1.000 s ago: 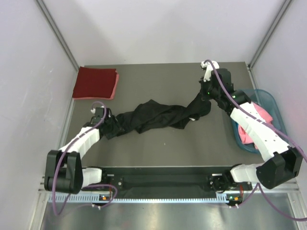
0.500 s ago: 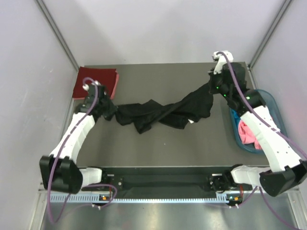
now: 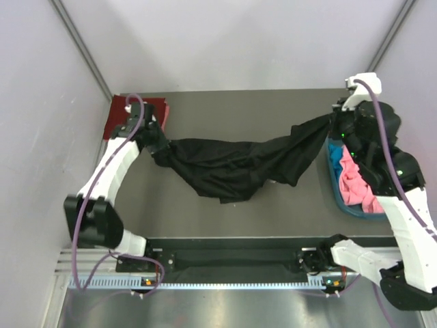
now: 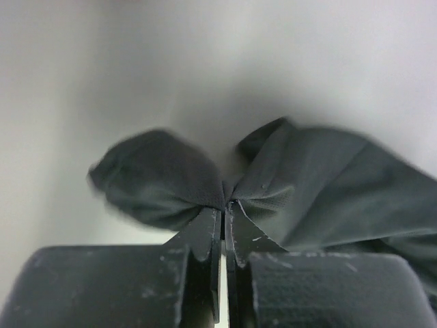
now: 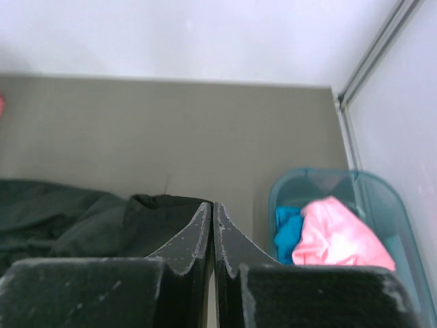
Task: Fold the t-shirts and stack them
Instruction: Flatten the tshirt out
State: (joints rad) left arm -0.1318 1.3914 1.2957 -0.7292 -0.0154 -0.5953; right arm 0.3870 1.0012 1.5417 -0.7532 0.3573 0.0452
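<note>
Hanging between them, the black t-shirt (image 3: 232, 164) is pinched by left hand (image 3: 153, 141) and right hand (image 3: 333, 127).

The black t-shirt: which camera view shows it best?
Top external: the whole black t-shirt spans from left gripper to right gripper. Left wrist shows only a pinched corner; right wrist only a crumpled part.
</note>
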